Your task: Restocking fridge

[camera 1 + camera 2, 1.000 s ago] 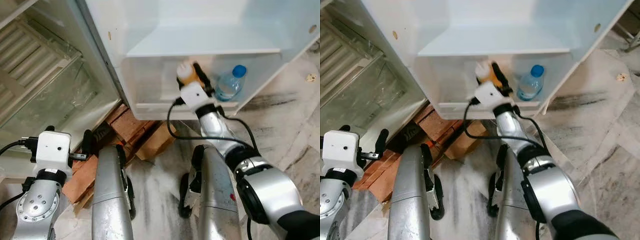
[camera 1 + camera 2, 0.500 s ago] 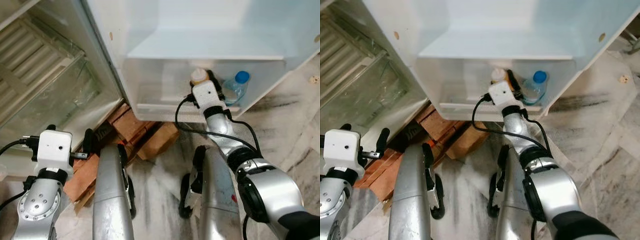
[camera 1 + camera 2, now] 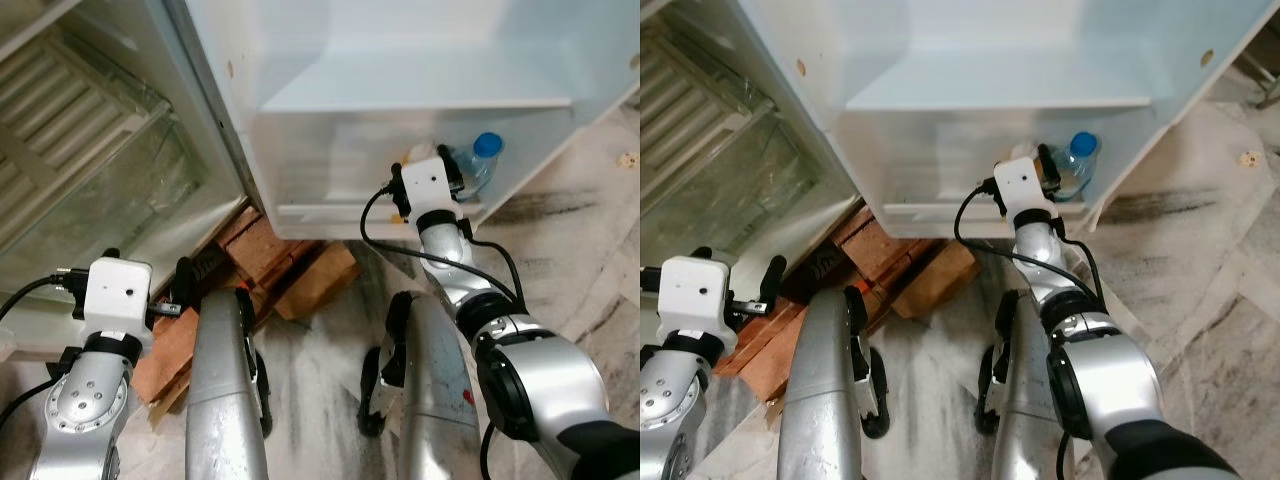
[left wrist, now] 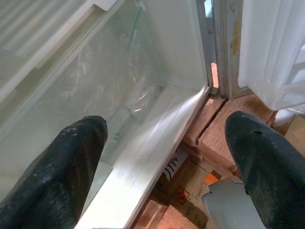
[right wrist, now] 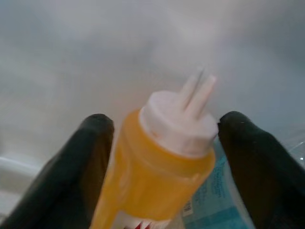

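Yellow squeeze bottle (image 5: 157, 167) sits between my right gripper's (image 5: 162, 157) fingers, clamped, low in the fridge door shelf (image 3: 330, 212) at twelve o'clock. My left gripper (image 4: 167, 157) hangs spread wide at eight o'clock. Water bottle (image 3: 478, 165) stands just beside, at one o'clock.

Squeeze bottle (image 5: 157, 176): yellow-orange, white cap. Water bottle (image 3: 478, 162): clear, blue cap. Fridge (image 3: 400, 60): white. Floor (image 3: 580, 250): grey-veined marble.

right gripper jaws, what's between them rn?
A yellow squeeze bottle with a white nozzle cap sits between the right gripper jaws, seen in the right wrist view, with a blue-labelled water bottle beside it.
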Motion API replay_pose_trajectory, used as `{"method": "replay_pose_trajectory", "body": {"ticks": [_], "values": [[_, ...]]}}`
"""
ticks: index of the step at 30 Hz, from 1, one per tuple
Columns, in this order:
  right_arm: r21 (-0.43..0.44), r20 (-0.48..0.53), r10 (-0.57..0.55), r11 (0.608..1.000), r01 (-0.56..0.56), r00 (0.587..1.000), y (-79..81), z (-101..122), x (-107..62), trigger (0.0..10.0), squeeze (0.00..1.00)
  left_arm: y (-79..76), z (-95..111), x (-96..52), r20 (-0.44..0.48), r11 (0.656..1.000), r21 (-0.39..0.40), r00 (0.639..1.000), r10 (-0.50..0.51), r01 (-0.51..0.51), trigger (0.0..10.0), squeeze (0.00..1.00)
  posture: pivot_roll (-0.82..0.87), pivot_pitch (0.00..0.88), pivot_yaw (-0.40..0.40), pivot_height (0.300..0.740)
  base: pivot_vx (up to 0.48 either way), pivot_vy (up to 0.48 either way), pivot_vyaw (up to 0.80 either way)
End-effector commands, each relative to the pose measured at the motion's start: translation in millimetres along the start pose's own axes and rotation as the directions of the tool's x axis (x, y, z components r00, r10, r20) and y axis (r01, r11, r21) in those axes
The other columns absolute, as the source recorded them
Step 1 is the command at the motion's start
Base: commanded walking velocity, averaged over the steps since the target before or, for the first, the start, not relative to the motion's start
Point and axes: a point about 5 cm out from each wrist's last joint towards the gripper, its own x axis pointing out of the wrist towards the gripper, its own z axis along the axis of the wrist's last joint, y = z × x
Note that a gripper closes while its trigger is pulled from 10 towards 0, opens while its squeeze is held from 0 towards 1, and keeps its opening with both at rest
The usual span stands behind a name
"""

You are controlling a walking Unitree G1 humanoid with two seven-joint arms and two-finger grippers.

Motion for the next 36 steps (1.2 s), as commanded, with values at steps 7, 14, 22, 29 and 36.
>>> {"method": "replay_pose_trajectory", "body": {"ticks": [7, 14, 22, 29, 36], "values": [[0.114, 0.012, -0.051, 0.992, 0.05, 0.999, -25.0, 2.5, 4.3, 10.0, 1.0, -1.4, -5.6, 9.0, -0.008, 1.0, 0.004, 1.0, 0.009, -0.009, 10.0, 0.0, 0.25, 0.285, 0.015, 0.516, 0.0, 0.0, 0.0], [0.185, 0.131, -0.012, 0.983, -0.012, 0.991, -27.9, 12.2, 0.1, 10.0, 1.0, -9.1, -3.9, 24.5, 0.027, 1.0, -0.018, 1.0, -0.002, 0.003, 10.0, 0.0, 0.2, 0.236, 0.014, 0.516, 0.0, 0.0, 0.0], [0.201, 0.172, -0.021, 0.979, -0.014, 0.985, -25.6, 8.6, -12.9, 10.0, 1.0, -12.2, -0.4, 32.9, 0.058, 0.999, -0.031, 0.998, 0.008, -0.006, 10.0, 0.0, 0.19, 0.195, 0.007, 0.516, 0.0, 0.0, 0.0], [0.298, 0.218, 0.009, 0.952, -0.075, 0.976, -11.4, 10.7, -34.0, 10.0, 1.0, -11.0, -5.8, 34.1, 0.057, 0.999, -0.036, 0.998, 0.027, -0.025, 10.0, 0.0, 0.17, 0.159, -0.004, 0.516, 0.0, 0.0, 0.0], [0.291, 0.277, 0.124, 0.934, -0.207, 0.953, -1.2, 19.4, -51.1, 10.0, 1.0, -12.7, -8.4, 37.8, 0.059, 0.998, -0.048, 0.997, 0.042, -0.039, 10.0, 0.0, 0.14, 0.137, -0.01, 0.516, 0.0, 0.0, 0.0]]}}
